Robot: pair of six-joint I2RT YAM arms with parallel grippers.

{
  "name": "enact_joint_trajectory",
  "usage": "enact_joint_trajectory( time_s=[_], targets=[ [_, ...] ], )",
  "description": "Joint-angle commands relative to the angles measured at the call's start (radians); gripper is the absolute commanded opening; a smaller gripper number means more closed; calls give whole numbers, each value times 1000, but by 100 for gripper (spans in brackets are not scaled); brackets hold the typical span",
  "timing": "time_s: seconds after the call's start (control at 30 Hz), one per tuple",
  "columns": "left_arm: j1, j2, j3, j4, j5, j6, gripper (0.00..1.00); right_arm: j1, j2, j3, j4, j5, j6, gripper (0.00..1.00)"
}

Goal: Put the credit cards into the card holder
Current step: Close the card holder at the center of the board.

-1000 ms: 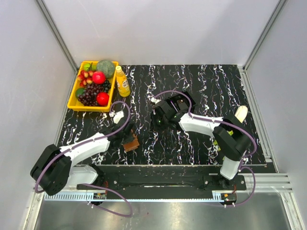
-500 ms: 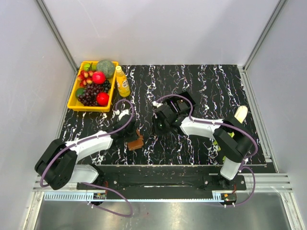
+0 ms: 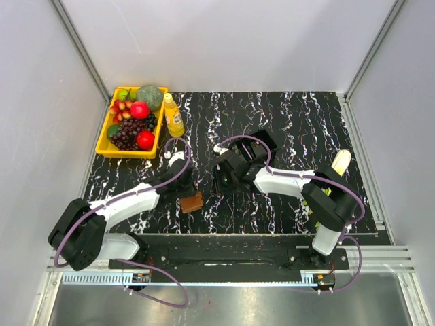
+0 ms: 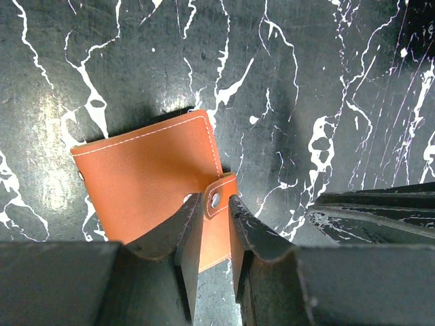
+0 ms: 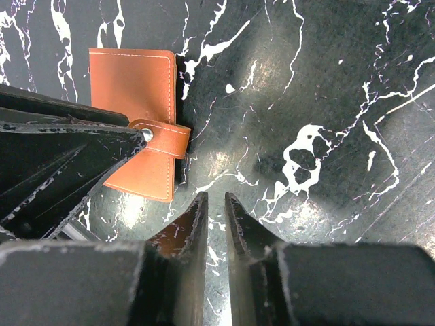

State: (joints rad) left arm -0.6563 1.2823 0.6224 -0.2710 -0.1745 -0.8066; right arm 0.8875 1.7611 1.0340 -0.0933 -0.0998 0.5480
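Card holder: a small flat brown leather folding wallet with pale stitching. It lay flat and folded shut on the black, white-veined marble-pattern desk, left of centre and towards the near edge. Its short leather snap strap lay unbuttoned over one edge.

Left fingers: parted by a narrow gap and poised directly over the strap edge, with the metal stud showing in the gap. They pinched nothing that I could see. The wallet body extended ahead and to the left of them in the wrist view.

Right fingers: also narrowly parted, with bare desk between them and nothing held. The wallet lay ahead and to their left, apart from them, strap edge nearest.

Judgement: the left arm was the nearer. The wallet was close to square, so the strap edge, not a long axis, would set the approach. The strap was already unsnapped.

No credit cards could be made out in any view.

Writing: no stamp or brand showed on the leather. The label on the yellow plastic bottle was too small to read.
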Motion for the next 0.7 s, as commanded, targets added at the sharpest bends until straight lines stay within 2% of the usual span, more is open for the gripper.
enact_joint_trajectory(
  time_s=[0.0,0.43,0.5,0.67],
  targets=[
    [3,-32,28,-14,-42,21,25,7,-8,29,30,-14,9,22],
    [4,45,16,27,-26,7,15,7,-3,37,26,-17,15,22],
    [3,45,14,21,-31,1,6,5,-2,35,26,-14,18,22],
    [3,9,3,10,-52,-9,2,8,3,43,24,-17,13,21]
  ],
)
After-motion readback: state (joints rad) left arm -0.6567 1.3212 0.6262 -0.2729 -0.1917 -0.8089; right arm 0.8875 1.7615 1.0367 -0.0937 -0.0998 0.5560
